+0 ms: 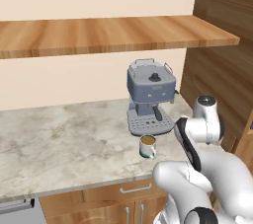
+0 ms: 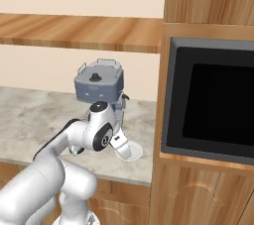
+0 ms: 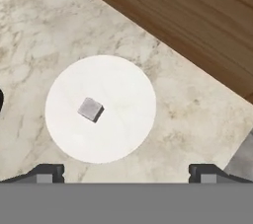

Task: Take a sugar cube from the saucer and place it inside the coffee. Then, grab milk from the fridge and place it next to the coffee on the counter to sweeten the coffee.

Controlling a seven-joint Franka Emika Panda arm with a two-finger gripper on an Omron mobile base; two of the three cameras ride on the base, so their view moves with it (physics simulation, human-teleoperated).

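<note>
The robot's gripper (image 3: 126,171) hangs with its jaws spread wide and nothing between them, looking straight down on the saucer (image 3: 118,134), which lies flat on the counter (image 3: 44,25). The sugar cube (image 3: 90,109) sits on the saucer a little off its middle, apart from both dark finger tips (image 3: 47,172). In the right base view the saucer (image 2: 134,155) lies near the counter's front edge, close to the wooden cabinet side holding a black oven (image 2: 218,102). The coffee (image 1: 147,146) stands left of the arm, just in front of the grey-blue espresso machine (image 1: 149,94) set under the wooden wall shelf (image 1: 108,33).
</note>
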